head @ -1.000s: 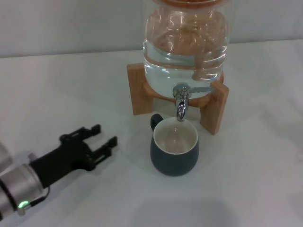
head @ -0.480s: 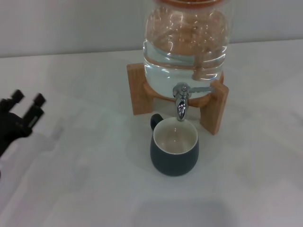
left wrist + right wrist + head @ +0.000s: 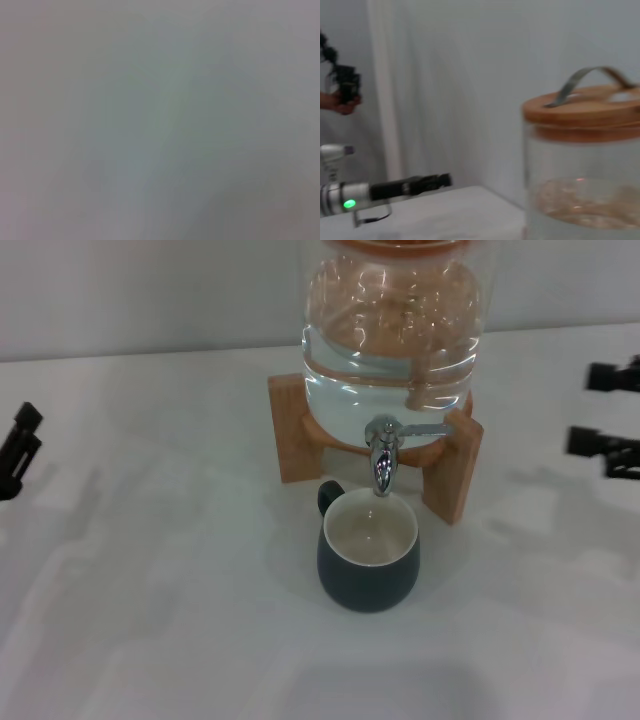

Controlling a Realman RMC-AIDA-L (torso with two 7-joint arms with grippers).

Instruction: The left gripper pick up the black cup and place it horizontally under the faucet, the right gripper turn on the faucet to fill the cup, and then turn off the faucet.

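— Where is the round dark cup [image 3: 368, 555] with the cream inside?
— It is set upright under the shiny chrome tap [image 3: 383, 455].
— How should it be held?
— By its hard, smooth sides; it could slip.
— And the claws?
— Left gripper [image 3: 17, 448]: fingers are partly open. Right gripper [image 3: 603, 410]: fingers are spread apart.

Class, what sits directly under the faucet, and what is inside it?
The black cup stands upright under the faucet. Its cream inside looks empty; no water stream shows.
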